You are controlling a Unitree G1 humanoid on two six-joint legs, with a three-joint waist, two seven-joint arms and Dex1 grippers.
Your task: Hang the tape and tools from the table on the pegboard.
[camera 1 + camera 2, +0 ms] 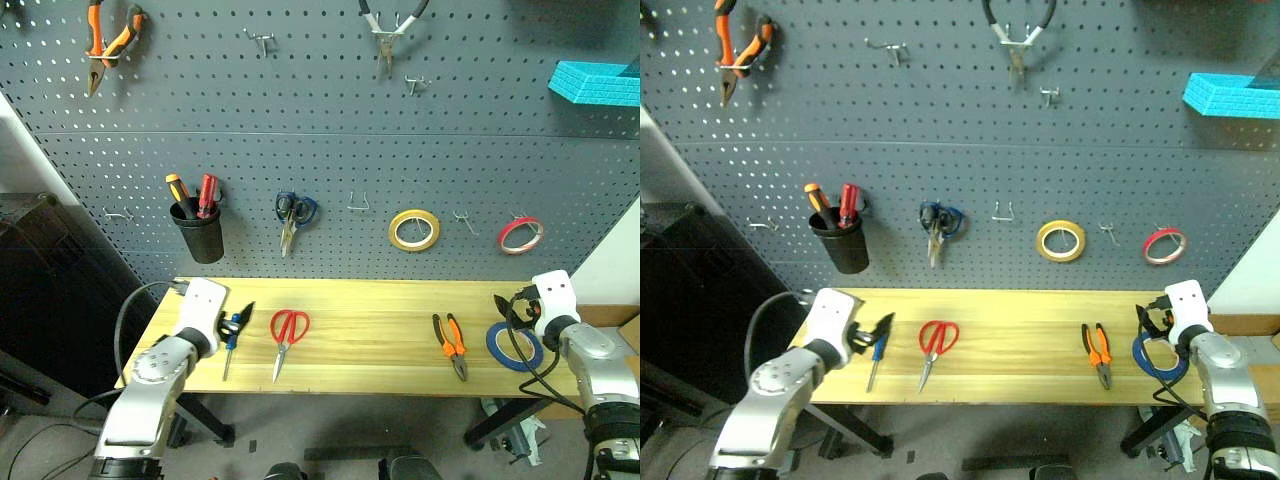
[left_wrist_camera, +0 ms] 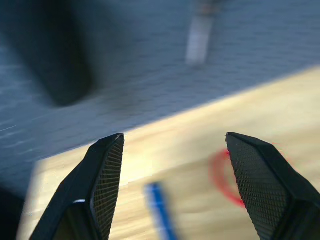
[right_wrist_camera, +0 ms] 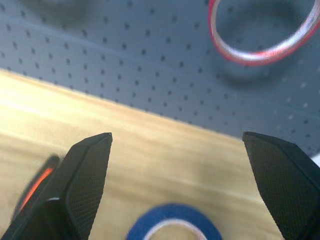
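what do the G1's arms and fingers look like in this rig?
Both arms have silver-grey metallic shells ending in white wrist blocks. The left gripper and the right gripper each carry two black, wedge-shaped fingers with fine cross-hatched inner faces. Loose black cables loop beside each wrist, and a grey cable arcs along the left forearm. No markings legible.

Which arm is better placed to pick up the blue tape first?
Right. The open right gripper hangs just over the blue tape at the table's right end. The left gripper is at the far end, by the screwdriver.
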